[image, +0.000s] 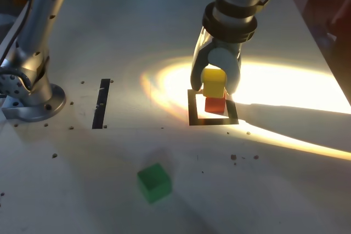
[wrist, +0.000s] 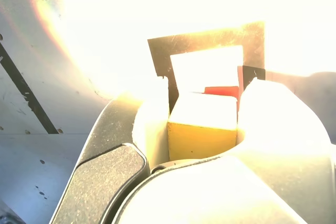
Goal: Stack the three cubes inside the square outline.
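My gripper (image: 215, 83) is shut on the yellow cube (image: 214, 82), holding it over the red cube (image: 215, 105), which sits inside the black square outline (image: 193, 110). Whether yellow touches red I cannot tell. The wrist view shows the yellow cube (wrist: 202, 129) clamped between the pale fingers (wrist: 152, 135), with a strip of the red cube (wrist: 221, 91) and the square outline (wrist: 205, 40) beyond it. The green cube (image: 154, 182) lies alone on the table, nearer the camera and toward the exterior view's left.
A straight black tape strip (image: 102, 103) lies at the exterior view's left. The arm's metal base (image: 30, 100) is bolted further left. A bright glare patch (image: 274, 86) covers the table around the outline. Small screw holes dot the white tabletop (image: 263, 190).
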Tool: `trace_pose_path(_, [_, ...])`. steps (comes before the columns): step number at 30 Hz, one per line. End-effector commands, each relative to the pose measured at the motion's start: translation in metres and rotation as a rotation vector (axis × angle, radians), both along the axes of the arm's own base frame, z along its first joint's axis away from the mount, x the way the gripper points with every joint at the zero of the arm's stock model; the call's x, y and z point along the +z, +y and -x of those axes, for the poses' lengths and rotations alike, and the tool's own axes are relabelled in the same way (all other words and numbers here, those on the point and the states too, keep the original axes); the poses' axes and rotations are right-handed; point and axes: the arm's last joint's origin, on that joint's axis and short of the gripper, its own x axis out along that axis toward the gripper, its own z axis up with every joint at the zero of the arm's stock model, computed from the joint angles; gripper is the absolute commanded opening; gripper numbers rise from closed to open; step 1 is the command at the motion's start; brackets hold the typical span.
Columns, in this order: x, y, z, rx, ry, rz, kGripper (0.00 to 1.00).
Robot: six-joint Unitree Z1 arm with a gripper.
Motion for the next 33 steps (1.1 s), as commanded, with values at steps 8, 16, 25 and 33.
trace_pose_path(8, [-0.005, 0.0, -0.002, -0.002, 0.014, -0.006, 0.48])
trace_pose_path(16, [0.006, 0.001, 0.001, -0.004, 0.009, -0.01, 0.87])
trace_pose_path(25, [0.072, -0.008, 0.038, -0.023, -0.103, -0.017, 0.99])
trace_pose_path(33, [0.099, -0.072, 0.105, -0.145, -0.091, -0.009, 0.99])
